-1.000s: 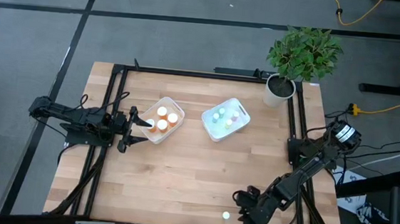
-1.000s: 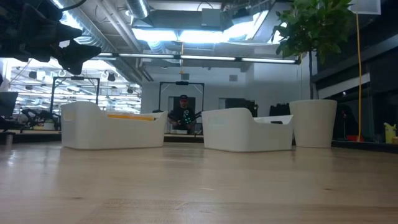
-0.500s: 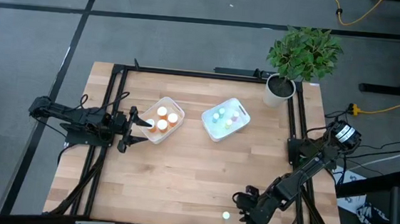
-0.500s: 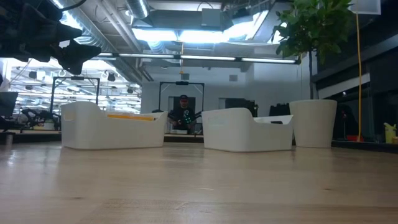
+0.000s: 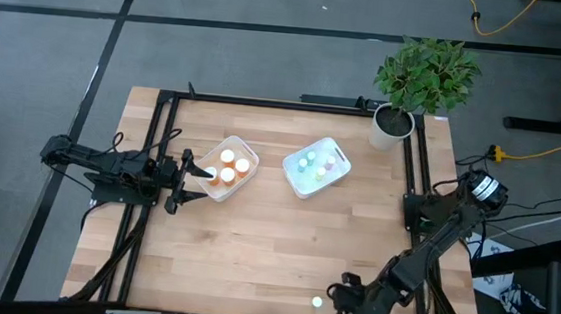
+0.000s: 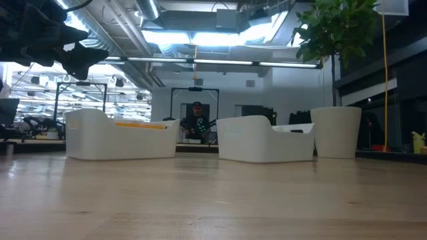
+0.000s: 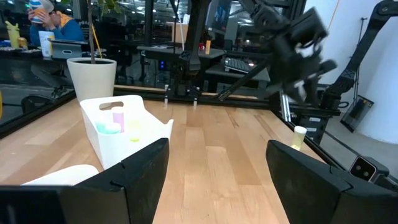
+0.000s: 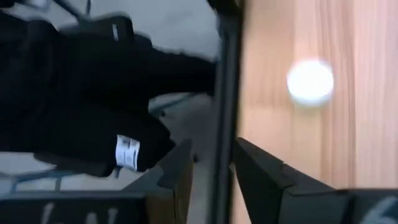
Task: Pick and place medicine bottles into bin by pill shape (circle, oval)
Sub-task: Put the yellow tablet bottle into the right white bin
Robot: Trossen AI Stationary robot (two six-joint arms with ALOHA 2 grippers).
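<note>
One small pale-capped medicine bottle (image 5: 317,302) (image 8: 310,81) stands on the table by the near edge; it also shows in the left wrist view (image 7: 299,137). My right gripper (image 5: 340,290) (image 8: 211,165) hovers just right of it, pointing slantwise down. Its fingers stand a narrow gap apart with nothing between them. Several orange bottles sit in the left white bin (image 5: 227,168). Pale green, pink and blue ones sit in the right white bin (image 5: 316,166). My left gripper (image 5: 197,176) (image 7: 217,168) waits open and level beside the left bin.
A white plant pot (image 5: 391,126) stands at the far right corner. A black frame rail (image 8: 224,93) runs along the table's near edge, close under my right gripper. Bare wood lies between the bins and the near edge. A person sits in the room beyond the table (image 6: 195,120).
My right gripper has risen a little and shifted toward the table's near edge, rolling about its own line. The bottle beside it has stayed where it was.
</note>
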